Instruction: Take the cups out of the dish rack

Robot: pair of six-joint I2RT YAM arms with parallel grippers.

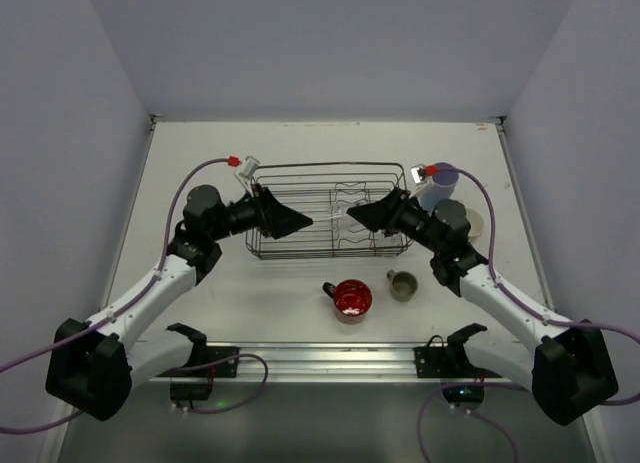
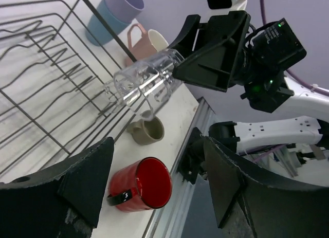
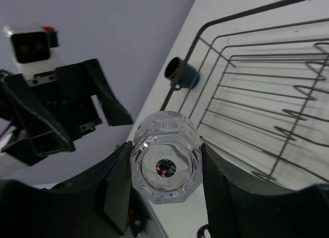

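The dark wire dish rack [image 1: 320, 166] stands mid-table and also shows in the left wrist view [image 2: 46, 84] and the right wrist view [image 3: 267, 94]. My right gripper [image 3: 166, 166] is shut on a clear glass [image 3: 166, 165], held sideways over the rack's right part [image 2: 144, 84]. My left gripper [image 1: 303, 223] is open and empty over the rack's left part, pointing at the right gripper [image 1: 354, 215]. The red handled mug [image 1: 351, 298] and the small olive-beige cup [image 1: 402, 284] sit on the table in front of the rack.
Lavender and light-blue tumblers [image 2: 115, 14] and a pink cup [image 2: 149, 42] stand right of the rack. A dark blue cup [image 3: 181, 73] sits on the table outside the rack's left corner. The metal rail [image 1: 320, 358] runs along the near edge.
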